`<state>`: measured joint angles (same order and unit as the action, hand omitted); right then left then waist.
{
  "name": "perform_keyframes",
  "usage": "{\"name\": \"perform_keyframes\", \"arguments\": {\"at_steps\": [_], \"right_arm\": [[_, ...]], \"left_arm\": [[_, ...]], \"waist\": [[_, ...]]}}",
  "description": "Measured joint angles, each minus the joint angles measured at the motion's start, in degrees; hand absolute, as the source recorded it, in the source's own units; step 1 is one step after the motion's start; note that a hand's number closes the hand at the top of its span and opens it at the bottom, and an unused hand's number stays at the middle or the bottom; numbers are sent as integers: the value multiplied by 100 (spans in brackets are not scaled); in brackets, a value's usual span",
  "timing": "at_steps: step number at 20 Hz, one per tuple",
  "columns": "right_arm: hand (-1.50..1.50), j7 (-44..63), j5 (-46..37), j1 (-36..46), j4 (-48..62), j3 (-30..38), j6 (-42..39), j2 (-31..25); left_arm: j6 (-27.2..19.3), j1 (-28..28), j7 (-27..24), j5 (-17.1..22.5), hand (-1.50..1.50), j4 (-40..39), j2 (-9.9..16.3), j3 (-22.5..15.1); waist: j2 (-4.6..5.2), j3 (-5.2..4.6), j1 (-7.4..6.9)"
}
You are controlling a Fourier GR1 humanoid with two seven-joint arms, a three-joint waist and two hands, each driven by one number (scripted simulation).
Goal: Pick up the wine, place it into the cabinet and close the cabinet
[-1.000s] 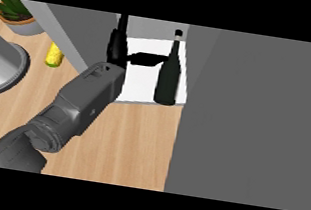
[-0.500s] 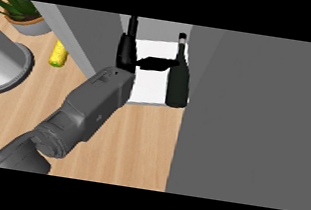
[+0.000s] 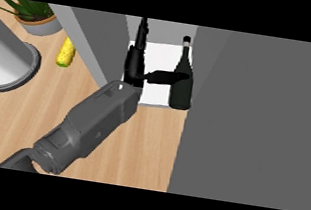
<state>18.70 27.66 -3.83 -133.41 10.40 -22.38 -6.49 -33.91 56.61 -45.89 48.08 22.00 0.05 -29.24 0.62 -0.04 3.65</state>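
The wine (image 3: pixel 182 83) stands upright on the white floor of the cabinet (image 3: pixel 161 60), at the right side of the opening, its capped neck pointing to the far side and its dark body just beside the big grey door (image 3: pixel 261 118) that fills the right of the view. The foot of the bottle merges with shadow at the near edge of the shelf, so how it rests there is hard to make out. One hand (image 3: pixel 135 68) shows, black, at the end of a grey forearm (image 3: pixel 88 127) that rises from the lower left; which arm it belongs to cannot be told for sure, though it seems to be the left one. Its fingers (image 3: pixel 141 31) run straight up along the left wall of the opening, and the thumb (image 3: pixel 168 77) juts right and touches the bottle's side; nothing is curled round the glass, so the hand is open and holds nothing. The palm is partly hidden by the wrist. Compared with half a second ago, the hand has drawn a little rightward and the bottle is still not gripped. Outward on the wooden bench (image 3: pixel 8 115) lie a yellow corn cob (image 3: pixel 65 53), a potted plant (image 3: pixel 33 17) cut by the far edge, and a pale round canister (image 3: pixel 0 61) cut off at the left.
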Motion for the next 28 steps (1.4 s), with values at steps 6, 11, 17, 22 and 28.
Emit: {"name": "perform_keyframes", "arguments": {"at_steps": [6, 11, 17, 22, 28], "right_arm": [[-150, 104, -29, -66, -54, -27, 159, 11], [-150, 100, -45, -59, -44, 125, 256, -54], [-150, -9, -40, -261, -64, 316, 176, -114], [-150, -63, -46, -352, -60, 356, 134, -117], [-150, -47, -31, -402, -70, 500, 71, -239]], "left_arm": [[-504, -585, 224, 166, -150, 1219, 0, -601], [-881, -1430, 310, 15, -150, 2471, 33, -988], [-1062, -2397, 469, -328, -150, 3904, 193, -1397], [-1294, -3299, 720, -702, -150, 5267, 493, -1834], [-1442, -4333, 948, -1104, 150, 6659, 1245, -2114]], "waist": [[-52, 2, -176], [-84, 4, -320], [-93, 5, -367], [-93, 6, -386], [-87, 5, -380]]}}
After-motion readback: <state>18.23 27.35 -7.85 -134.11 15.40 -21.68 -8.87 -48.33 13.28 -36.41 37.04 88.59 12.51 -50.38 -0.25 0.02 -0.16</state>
